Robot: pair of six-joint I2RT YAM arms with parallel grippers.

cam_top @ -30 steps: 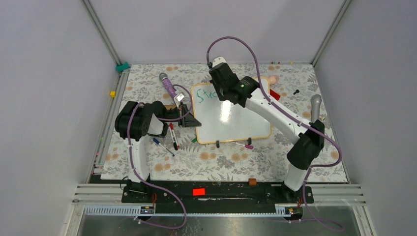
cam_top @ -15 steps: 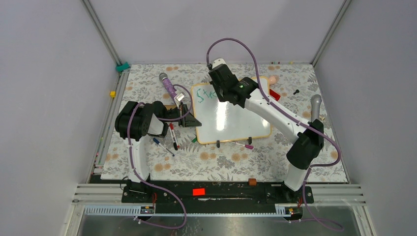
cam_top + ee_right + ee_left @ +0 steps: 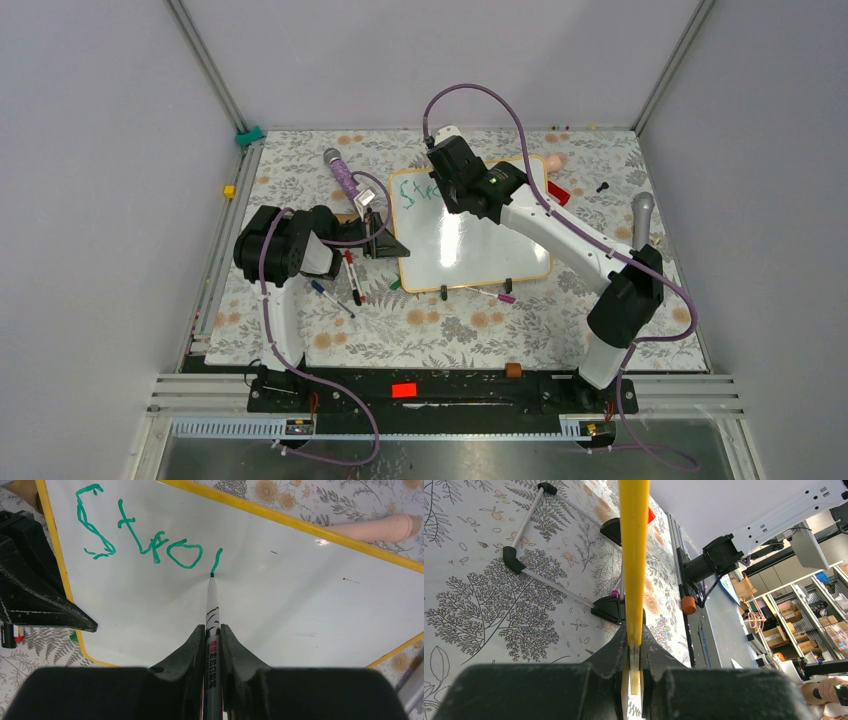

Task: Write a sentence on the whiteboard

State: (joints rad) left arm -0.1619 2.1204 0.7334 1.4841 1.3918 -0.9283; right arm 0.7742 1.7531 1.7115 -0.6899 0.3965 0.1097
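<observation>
One glossy white rectangular whiteboard (image 3: 480,250) with a thin yellow-orange frame is held up above the floral tablecloth (image 3: 450,330) at mid-table. In the top view its long axis runs from nine to three o'clock, slightly skewed. Its two small black feet (image 3: 443,293) sit on the six o'clock edge.

One line of green handwriting (image 3: 148,542) starts at the board's ten o'clock corner and runs toward three o'clock along the far edge. Four letters read "Stro", followed by one short slanted stroke.

The right gripper (image 3: 212,640) is clamped around one slim white marker pen (image 3: 212,600) with black bands. In the wrist view the pen points to twelve o'clock, and its tip touches the board at the foot of that last stroke. A red label with small white characters on the barrel is too small to read.

The left gripper (image 3: 634,652) is closed on the frame at the board's nine o'clock edge.

At least three loose markers (image 3: 352,275) lie on the cloth at about eight o'clock from the board, just beside the left arm. One more pink-capped marker (image 3: 500,295) lies at the near edge, between the feet.
</observation>
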